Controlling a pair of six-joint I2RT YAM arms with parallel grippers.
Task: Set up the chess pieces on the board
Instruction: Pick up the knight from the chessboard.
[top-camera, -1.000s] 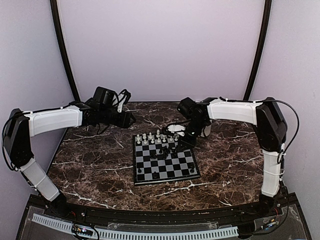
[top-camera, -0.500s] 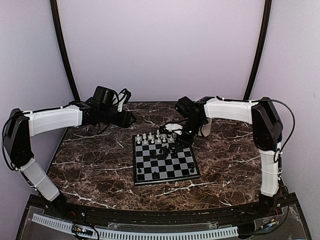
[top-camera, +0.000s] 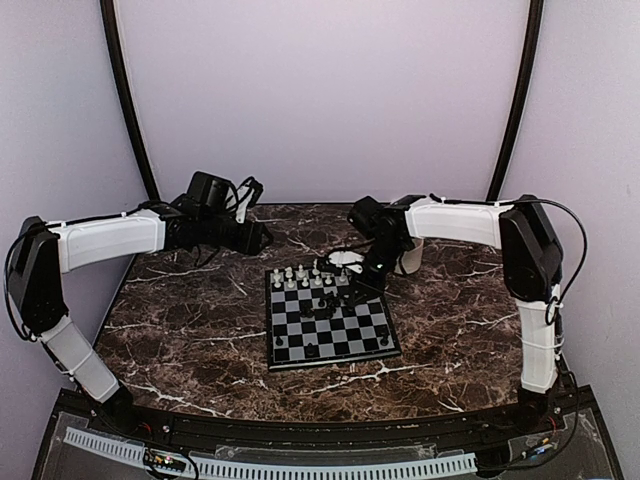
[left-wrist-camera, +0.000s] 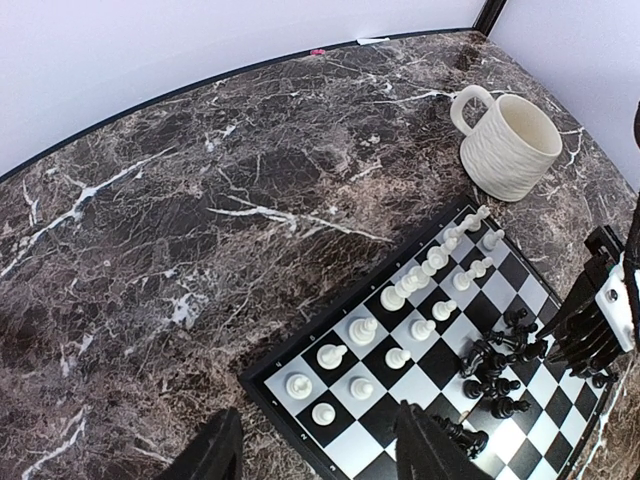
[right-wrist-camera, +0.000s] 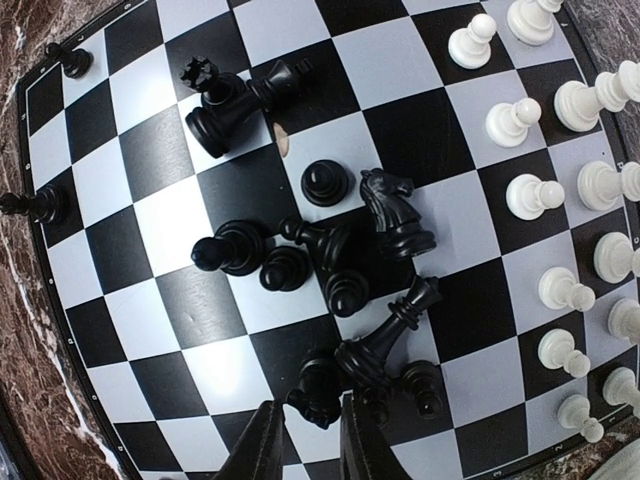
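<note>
Marble surface, board centred. Right wrist view: right end effector narrow, empty, over jumbled black chess pieces mid-board. Left wrist view only: left end effector wide, empty; white chess pieces in two far rows; mug beyond.

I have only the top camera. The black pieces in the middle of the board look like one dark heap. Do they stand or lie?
Observer: In the right wrist view several black pieces lie tipped against each other on the board; one black pawn stands upright.
Operator: Does the right pincer hold one?
Observer: Not that I can see. The right pincer is open, at the heap's edge.
Operator: And the left pincer?
Observer: The left pincer is also open and empty.
</note>
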